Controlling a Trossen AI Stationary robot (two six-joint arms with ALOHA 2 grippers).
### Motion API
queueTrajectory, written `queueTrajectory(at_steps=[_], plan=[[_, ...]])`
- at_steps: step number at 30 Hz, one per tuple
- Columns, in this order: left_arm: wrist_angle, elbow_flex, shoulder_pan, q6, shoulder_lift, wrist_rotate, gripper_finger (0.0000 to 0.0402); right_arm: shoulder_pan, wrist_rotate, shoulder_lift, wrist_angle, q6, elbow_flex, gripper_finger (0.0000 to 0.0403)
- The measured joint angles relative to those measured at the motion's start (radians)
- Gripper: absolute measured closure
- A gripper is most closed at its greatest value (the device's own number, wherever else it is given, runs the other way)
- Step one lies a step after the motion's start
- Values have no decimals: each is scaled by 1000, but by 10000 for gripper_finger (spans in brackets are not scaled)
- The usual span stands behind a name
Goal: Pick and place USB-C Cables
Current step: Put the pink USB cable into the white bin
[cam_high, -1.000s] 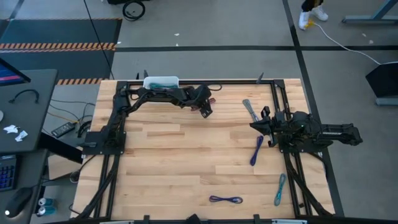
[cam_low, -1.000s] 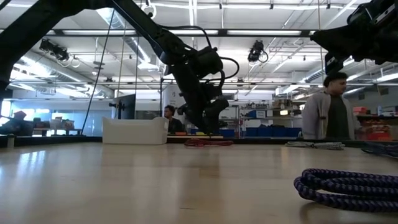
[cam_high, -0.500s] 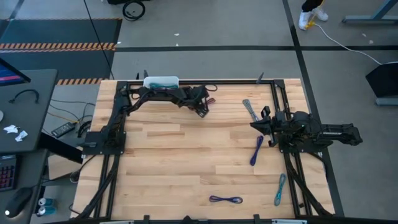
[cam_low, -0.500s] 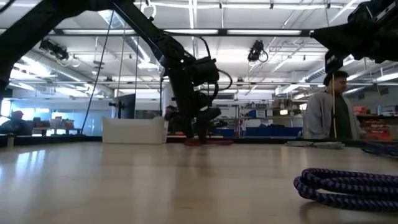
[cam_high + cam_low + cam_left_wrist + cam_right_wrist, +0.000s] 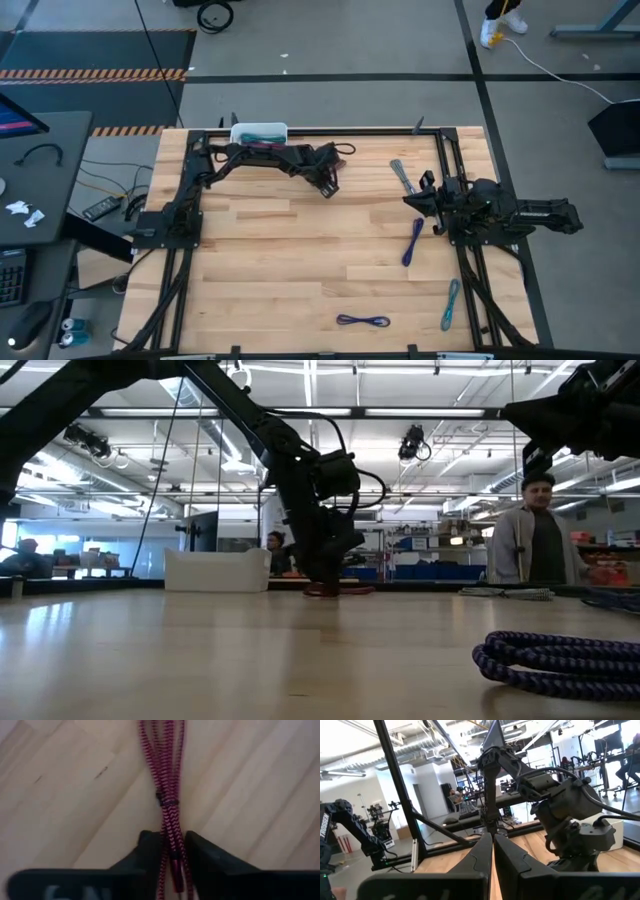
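Observation:
A maroon USB-C cable bundle (image 5: 165,775) lies on the wood near the table's far edge, bound by a small black tie (image 5: 167,801). My left gripper (image 5: 170,842) is down on it (image 5: 328,186), its two dark fingers closed in on the bundle. A grey cable (image 5: 402,177), a purple cable (image 5: 413,242), a light blue cable (image 5: 451,304) and a second purple cable (image 5: 363,320) lie flat on the table. My right gripper (image 5: 493,851) waits shut at the table's right side (image 5: 432,205), holding nothing. My left gripper pinches the maroon bundle between its two fingers at one end (image 5: 169,851), where a plug (image 5: 176,870) shows in the gap. The fingers (image 5: 150,852) come from above, one on each side of the strands. The rest of the bundle lies on the table (image 5: 340,590).
A white bin (image 5: 259,131) stands at the far edge, left of my left gripper. Black frame rails (image 5: 455,165) run along the table's sides. A person (image 5: 528,545) stands in the room beyond the table. Bare wood (image 5: 280,260) fills the middle.
My left gripper has come down onto the maroon cable near the far edge and shifted slightly toward the table's near edge. The cable stays lying on the table.

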Motion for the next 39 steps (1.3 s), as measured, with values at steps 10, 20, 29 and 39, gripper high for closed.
queueTrajectory(at_steps=[10, 20, 29, 39], plan=[[-64, 7, -58, 110, -126, 22, 367, 0, 0, 0, 0, 9, 0, 380], [-248, 7, -164, 251, -343, -128, 370, 0, 0, 0, 34, 9, 0, 380], [-493, 7, -254, 341, -515, -280, 370, 0, 4, 0, 37, 9, 0, 380], [-787, 7, -181, 351, -643, -437, 370, 0, 4, 0, 37, 8, 0, 380]])
